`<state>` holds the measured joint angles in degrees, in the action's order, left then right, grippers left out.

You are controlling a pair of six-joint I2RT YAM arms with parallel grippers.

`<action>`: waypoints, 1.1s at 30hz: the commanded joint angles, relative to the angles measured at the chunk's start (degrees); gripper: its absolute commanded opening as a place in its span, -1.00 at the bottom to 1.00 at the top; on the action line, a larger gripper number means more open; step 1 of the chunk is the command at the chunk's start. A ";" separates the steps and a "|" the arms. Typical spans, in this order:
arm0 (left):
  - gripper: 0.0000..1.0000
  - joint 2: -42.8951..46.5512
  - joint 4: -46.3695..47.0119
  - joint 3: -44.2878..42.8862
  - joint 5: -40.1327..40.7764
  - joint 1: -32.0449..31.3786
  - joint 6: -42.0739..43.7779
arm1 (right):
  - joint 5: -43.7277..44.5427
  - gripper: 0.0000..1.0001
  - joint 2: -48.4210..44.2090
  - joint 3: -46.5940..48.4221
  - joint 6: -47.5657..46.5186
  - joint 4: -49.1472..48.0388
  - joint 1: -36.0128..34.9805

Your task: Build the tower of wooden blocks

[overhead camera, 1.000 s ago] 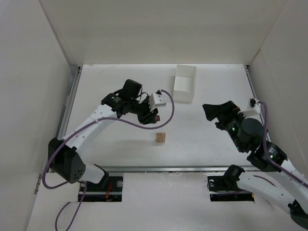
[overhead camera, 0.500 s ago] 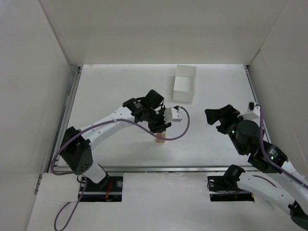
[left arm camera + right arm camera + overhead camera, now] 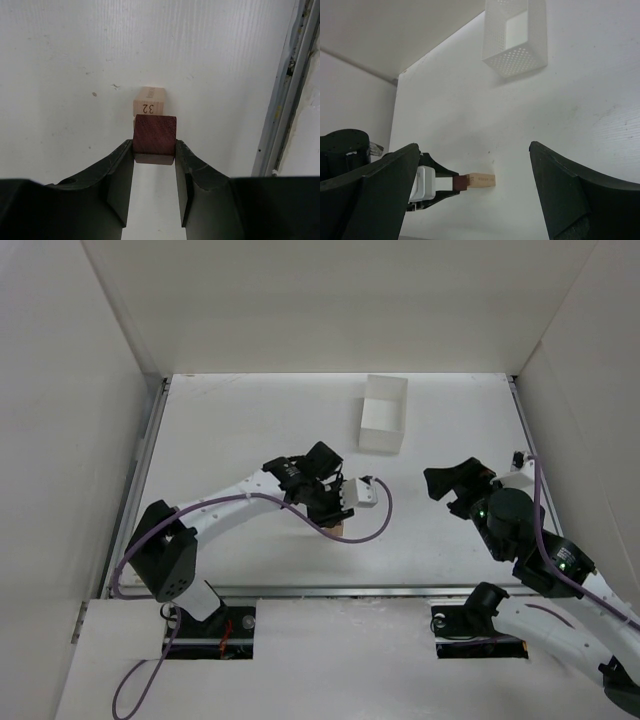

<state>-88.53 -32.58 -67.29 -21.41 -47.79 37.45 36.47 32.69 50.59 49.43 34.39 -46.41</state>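
My left gripper [image 3: 154,152] is shut on a dark reddish-brown block [image 3: 154,133]. It holds the block right over a light tan block [image 3: 149,102] marked "32" that stands on the white table. In the right wrist view the dark block [image 3: 460,182] sits against the top end of the tan block [image 3: 483,180]; I cannot tell if it rests on it. From above, the left gripper [image 3: 334,510] covers the blocks, with only a sliver of tan [image 3: 338,531] showing. My right gripper [image 3: 452,483] is open and empty, off to the right, and faces the blocks [image 3: 473,146].
A white perforated square box [image 3: 383,415] stands at the back of the table, also in the right wrist view [image 3: 515,37]. A metal rail [image 3: 290,90] runs along the table's near edge. White walls close in the left, back and right sides.
My left gripper carried the dark block from the back left to over the tan block and came down onto it. The right arm has barely moved.
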 commanded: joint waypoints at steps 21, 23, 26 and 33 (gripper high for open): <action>-1.00 0.47 4.63 1.28 2.60 -2.22 -4.05 | 2.03 0.93 -2.45 -0.14 -0.74 1.56 0.27; -1.00 0.47 4.63 1.28 2.60 -2.22 -4.05 | 2.03 0.93 -2.45 -0.14 -0.74 1.56 0.27; -1.00 0.47 4.10 1.28 2.60 -2.22 -4.05 | 2.03 0.93 -2.45 -0.14 -0.74 1.56 0.27; -1.00 0.47 4.10 2.42 2.60 -2.22 -5.11 | 2.03 0.96 -2.45 -0.14 -0.74 1.56 0.27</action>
<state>-88.53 -28.47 -65.98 -19.00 -49.78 33.41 37.32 30.61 50.52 49.28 35.68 -46.41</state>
